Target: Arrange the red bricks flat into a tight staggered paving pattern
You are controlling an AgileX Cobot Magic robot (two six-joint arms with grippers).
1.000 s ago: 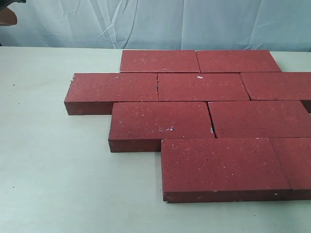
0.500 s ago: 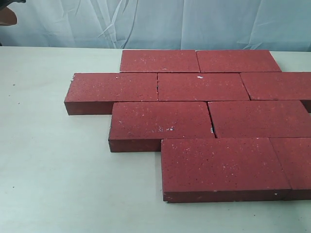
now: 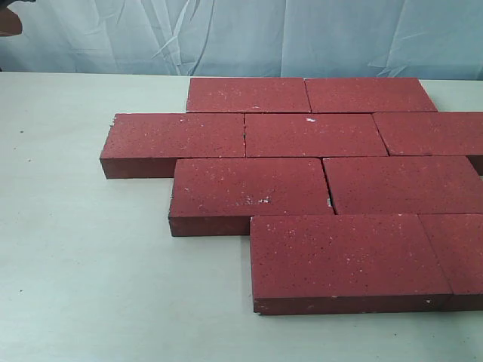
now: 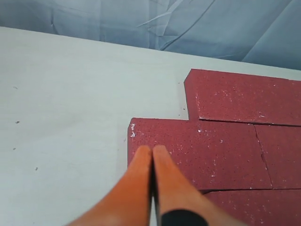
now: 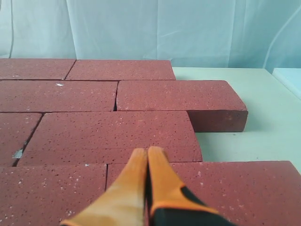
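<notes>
Several red bricks [image 3: 249, 187] lie flat on the pale table [image 3: 83, 249] in four staggered rows, edges touching, running off the right side of the exterior view. Only my left gripper shows in the exterior view, at the top left corner. In the left wrist view my left gripper [image 4: 152, 149] is shut and empty, its orange fingertips hanging over the left end of a red brick [image 4: 211, 150] near that brick's corner. In the right wrist view my right gripper [image 5: 146, 151] is shut and empty over the seam between two rows of bricks [image 5: 113, 129].
A pale blue cloth backdrop [image 3: 249, 34] hangs behind the table. Bare tabletop [image 4: 61, 108] spreads left of and in front of the bricks. My left gripper, dark and brown, shows at the top left corner of the exterior view.
The bricks have not moved. My left gripper at the top left corner has drawn back slightly toward the edge.
</notes>
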